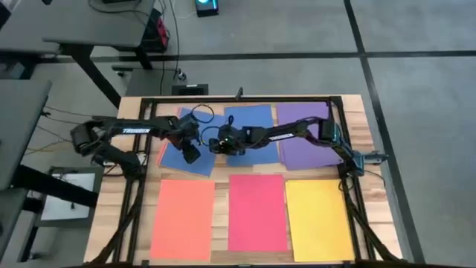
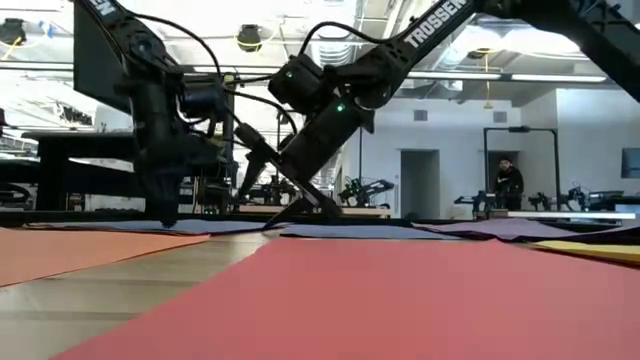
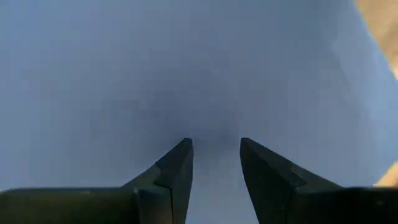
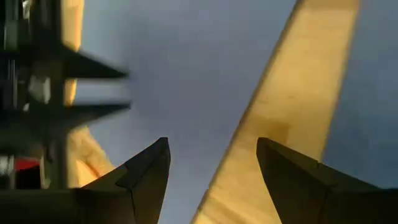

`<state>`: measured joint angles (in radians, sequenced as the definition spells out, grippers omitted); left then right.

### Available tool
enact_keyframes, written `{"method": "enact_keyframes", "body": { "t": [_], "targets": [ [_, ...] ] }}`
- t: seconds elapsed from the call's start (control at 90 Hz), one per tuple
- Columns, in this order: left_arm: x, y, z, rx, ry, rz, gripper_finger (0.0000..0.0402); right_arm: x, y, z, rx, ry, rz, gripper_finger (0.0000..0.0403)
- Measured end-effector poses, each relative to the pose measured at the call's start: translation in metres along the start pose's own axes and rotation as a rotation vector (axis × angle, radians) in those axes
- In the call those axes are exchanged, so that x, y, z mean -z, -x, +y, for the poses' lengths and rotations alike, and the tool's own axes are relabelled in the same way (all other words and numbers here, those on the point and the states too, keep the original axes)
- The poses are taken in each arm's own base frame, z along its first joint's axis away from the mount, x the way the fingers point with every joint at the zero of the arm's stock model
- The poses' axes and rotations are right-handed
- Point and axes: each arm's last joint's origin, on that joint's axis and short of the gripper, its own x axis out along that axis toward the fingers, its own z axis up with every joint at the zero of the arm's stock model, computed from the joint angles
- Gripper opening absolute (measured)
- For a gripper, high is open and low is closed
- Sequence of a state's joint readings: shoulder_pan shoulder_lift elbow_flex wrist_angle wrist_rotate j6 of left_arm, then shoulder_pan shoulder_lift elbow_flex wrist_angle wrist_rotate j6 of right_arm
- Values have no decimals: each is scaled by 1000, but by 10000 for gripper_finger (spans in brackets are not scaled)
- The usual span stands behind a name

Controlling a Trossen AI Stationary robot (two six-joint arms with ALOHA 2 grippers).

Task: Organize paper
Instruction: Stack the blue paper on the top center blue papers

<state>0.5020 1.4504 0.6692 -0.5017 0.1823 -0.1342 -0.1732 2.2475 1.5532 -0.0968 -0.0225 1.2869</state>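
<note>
My left gripper (image 1: 191,155) and right gripper (image 1: 216,146), both open, hover over the tilted blue paper and the gap beside the middle blue paper, respectively.

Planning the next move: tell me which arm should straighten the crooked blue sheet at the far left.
Left, probably. The left hand already hovers open right over that tilted blue sheet. The right hand, also open, sits over the gap beside the middle blue sheet.
</note>
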Motion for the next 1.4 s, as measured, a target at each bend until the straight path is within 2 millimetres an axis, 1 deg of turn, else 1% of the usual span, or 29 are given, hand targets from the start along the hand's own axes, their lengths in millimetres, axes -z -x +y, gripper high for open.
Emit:
{"method": "enact_keyframes", "body": {
  "t": [0.222, 0.456, 0.622, 0.867, 1.0, 1.1, 1.178, 1.267, 1.4],
  "targets": [
    [-1, -4, -9, 31, -17, -7, 118, 0, 0, -1, 14, -24, -22, 230],
    [-2, -3, -9, 35, -2, -17, 118, -1, 0, -1, 18, -24, -48, 230],
    [-2, -3, -9, 34, -3, -18, 118, -3, 0, 5, -36, 12, -65, 230],
    [-2, -4, -9, 33, -5, -18, 118, -2, 1, 6, -51, -2, -37, 230],
    [-2, -4, -9, 33, -7, -17, 118, 0, 1, 10, -100, 0, -3, 230],
    [-2, -4, -9, 32, -7, -17, 118, 0, 3, 18, -132, 27, -2, 230],
    [-2, -4, -9, 32, -6, -17, 118, 0, 4, 19, -136, 25, -1, 230],
    [-2, -4, -9, 32, -6, -15, 118, 1, 2, 17, -125, 23, 4, 224],
    [-2, -4, -9, 32, -6, -14, 118, 1, 2, 17, -123, 23, 3, 205]
  ]
}}
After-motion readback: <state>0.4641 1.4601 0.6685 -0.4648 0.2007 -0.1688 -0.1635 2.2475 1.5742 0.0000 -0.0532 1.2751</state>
